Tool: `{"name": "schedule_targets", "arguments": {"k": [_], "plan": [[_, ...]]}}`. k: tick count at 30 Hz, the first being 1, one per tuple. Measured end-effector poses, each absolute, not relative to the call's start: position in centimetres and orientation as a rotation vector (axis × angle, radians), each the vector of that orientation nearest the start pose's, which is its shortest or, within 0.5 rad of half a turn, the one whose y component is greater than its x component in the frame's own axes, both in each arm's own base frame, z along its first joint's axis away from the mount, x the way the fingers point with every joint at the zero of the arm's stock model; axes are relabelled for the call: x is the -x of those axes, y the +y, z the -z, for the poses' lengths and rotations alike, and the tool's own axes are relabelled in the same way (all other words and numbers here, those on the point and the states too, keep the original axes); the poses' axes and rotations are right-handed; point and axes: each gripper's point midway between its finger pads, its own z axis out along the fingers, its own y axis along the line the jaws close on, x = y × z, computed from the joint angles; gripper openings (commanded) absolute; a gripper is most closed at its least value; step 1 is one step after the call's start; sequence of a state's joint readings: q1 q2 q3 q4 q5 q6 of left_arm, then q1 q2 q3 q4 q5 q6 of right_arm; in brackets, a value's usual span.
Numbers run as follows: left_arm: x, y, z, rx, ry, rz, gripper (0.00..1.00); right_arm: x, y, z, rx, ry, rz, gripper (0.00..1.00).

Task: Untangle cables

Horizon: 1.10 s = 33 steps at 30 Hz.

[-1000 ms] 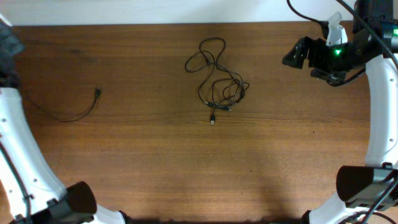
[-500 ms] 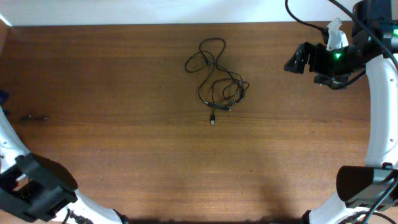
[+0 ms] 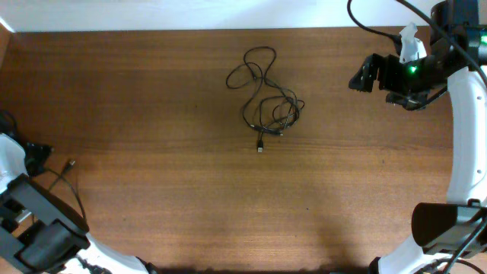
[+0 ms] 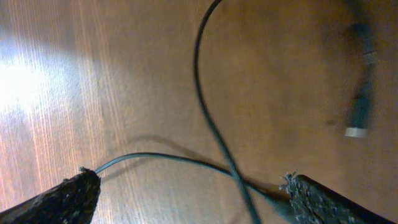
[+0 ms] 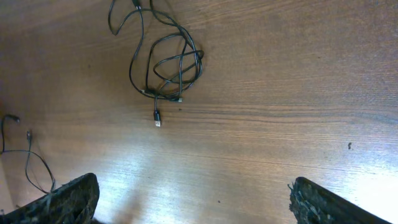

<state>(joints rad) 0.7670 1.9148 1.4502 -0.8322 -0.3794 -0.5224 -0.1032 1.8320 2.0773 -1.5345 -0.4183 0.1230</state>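
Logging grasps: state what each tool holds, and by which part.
Nothing is held: left tool open over a loose cable, right tool open, clear of the tangle.

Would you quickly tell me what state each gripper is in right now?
Left gripper: open, a cable crossing the gap, not clamped.
Right gripper: open, empty.

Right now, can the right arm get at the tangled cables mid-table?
Probably yes. The right hand is open and sits off to one side of the tangled cables, with only bare table between them, so nothing blocks the way. Whether the arm stretches that far I can't confirm.
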Motion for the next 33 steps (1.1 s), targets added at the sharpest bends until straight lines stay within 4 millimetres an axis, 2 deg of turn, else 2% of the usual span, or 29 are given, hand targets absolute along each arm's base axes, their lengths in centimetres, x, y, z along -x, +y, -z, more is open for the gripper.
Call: {"name": "schedule_targets", "arguments": {"k": [1,2,3,5,6,7,8,9,10,11,13,15,16,17,18,19,21,23,24,25,27,30,33], "plan": [[-26.3,33.6,-9.3,1.746,2.234,-0.558,0.99,-38.1,3.1,-26.4,-0.233,2.797,-0.599,0.99],[-26.9,33.6,-11.7,1.699,2.193,-0.524,0.99,-38.1,3.1,-26.4,-0.233,2.797,-0.599,0.99],[-27.2,33.5,-15.1,1.650,2.122,-0.503,0.99,-38.1,3.1,-26.4,-0.233,2.798,-0.599,0.99],[-27.3,32.5,-23.4,1.506,1.962,-0.464,0.97,-38.0,3.0,-26.4,-0.234,2.800,-0.596,0.99],[-27.5,31.8,-26.3,1.428,1.919,-0.435,0.89,-38.0,3.0,-26.4,-0.233,2.800,-0.595,0.99],[-28.4,30.0,-29.6,1.286,1.896,-0.379,0.87,-38.0,3.0,-26.4,-0.231,2.800,-0.595,0.99],[-29.8,27.1,-32.5,1.118,1.897,-0.318,0.87,-38.0,3.0,-26.4,-0.229,2.800,-0.595,0.99],[-31.7,22.7,-35.3,0.904,1.913,-0.234,0.88,-38.0,3.0,-26.4,-0.228,2.799,-0.594,0.99],[-33.2,19.3,-36.2,0.760,1.944,-0.185,0.90,-38.0,3.0,-26.4,-0.227,2.800,-0.594,0.99],[-35.6,13.5,-36.7,0.538,1.997,-0.097,0.90,-38.0,3.0,-26.4,-0.224,2.800,-0.594,0.99],[-38.6,3.9,-36.0,0.213,2.073,0.060,0.89,-38.0,3.0,-26.4,-0.220,2.799,-0.593,0.99],[-41.1,-5.4,-33.4,-0.078,2.137,0.178,0.88,-38.0,3.0,-26.4,-0.215,2.800,-0.592,0.99],[-41.9,-8.6,-31.7,-0.176,2.172,0.214,0.88,-38.0,3.0,-26.4,-0.215,2.800,-0.592,0.99],[-43.0,-12.2,-29.2,-0.281,2.229,0.250,0.88,-37.9,3.0,-26.4,-0.216,2.802,-0.593,0.99],[-44.0,-14.3,-27.7,-0.340,2.268,0.272,0.88,-37.9,3.0,-26.4,-0.217,2.805,-0.593,0.99],[-44.9,-15.5,-26.7,-0.370,2.298,0.288,0.88,-38.0,3.0,-26.4,-0.215,2.802,-0.593,0.99],[-48.3,-17.7,-26.7,-0.411,2.301,0.341,0.87,-37.9,3.0,-26.3,-0.216,2.805,-0.593,0.99],[-51.2,-19.1,-27.1,-0.436,2.269,0.365,0.86,-37.9,3.0,-26.3,-0.215,2.806,-0.593,0.99],[-52.3,-19.6,-26.1,-0.464,2.268,0.362,0.86,-37.9,3.0,-26.3,-0.216,2.808,-0.593,0.99],[-53.1,-19.9,-24.0,-0.523,2.285,0.344,0.85,-37.8,3.1,-26.3,-0.217,2.810,-0.594,0.99],[-54.4,-20.3,-18.4,-0.688,2.324,0.288,0.80,-37.8,3.1,-26.2,-0.215,2.813,-0.594,0.99],[-54.8,-20.5,-11.6,-0.890,2.372,0.235,0.67,-37.7,3.1,-26.2,-0.217,2.817,-0.595,0.99],[-54.7,-20.5,-8.1,-0.951,2.412,0.234,0.62,-37.6,2.9,-26.1,-0.219,2.821,-0.584,0.99]]}}
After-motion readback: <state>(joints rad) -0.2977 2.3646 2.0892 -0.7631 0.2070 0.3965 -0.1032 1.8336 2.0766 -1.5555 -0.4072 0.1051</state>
